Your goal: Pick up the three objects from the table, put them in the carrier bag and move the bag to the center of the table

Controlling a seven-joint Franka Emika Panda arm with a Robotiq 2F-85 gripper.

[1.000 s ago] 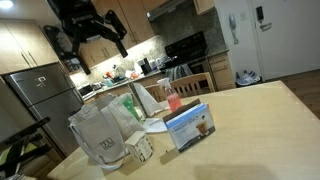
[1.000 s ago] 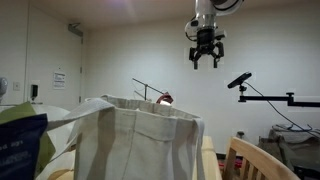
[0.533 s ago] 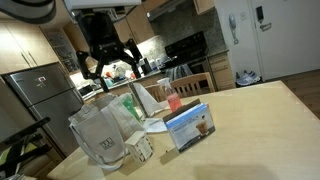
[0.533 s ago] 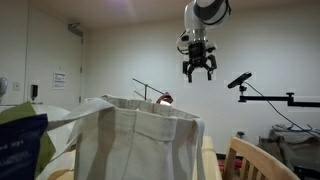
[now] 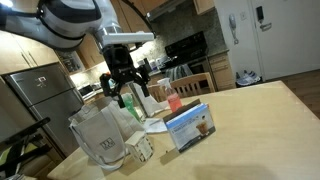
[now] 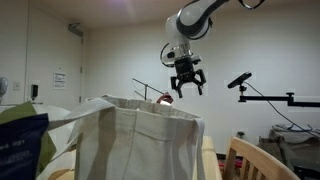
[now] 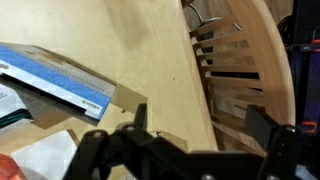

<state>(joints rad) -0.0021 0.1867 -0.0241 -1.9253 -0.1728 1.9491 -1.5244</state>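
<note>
The whitish, opaque canvas tote bag (image 5: 100, 138) with its dark printed logo stands upright near the edge of the large pale-tan wooden table (image 5: 255, 125). In both exterior views its mouth is open at the top (image 6: 135, 140). I cannot tell whether anything lies inside it.

The small pale boxy item (image 5: 141, 149) sits on the tabletop just beside the bag's base, outside it. The light-blue flat carton picturing a drink (image 5: 191, 126) stands on its long edge further along the table, apart from the bag. In the wrist view the carton (image 7: 60, 85) lies toward the left, on bare wood. The pink-red bottle (image 5: 173, 99) stands behind the carton.

My arm arches in from above, with the wrist pointing down. My gripper (image 5: 126, 88) hangs in the air, higher than the bag's rim and touching nothing (image 6: 186, 88). Its dark fingers are spread wide and empty, and in the wrist view they frame the tabletop (image 7: 195, 140) and a slatted wooden chair (image 7: 240, 70) at the table's edge.
</note>
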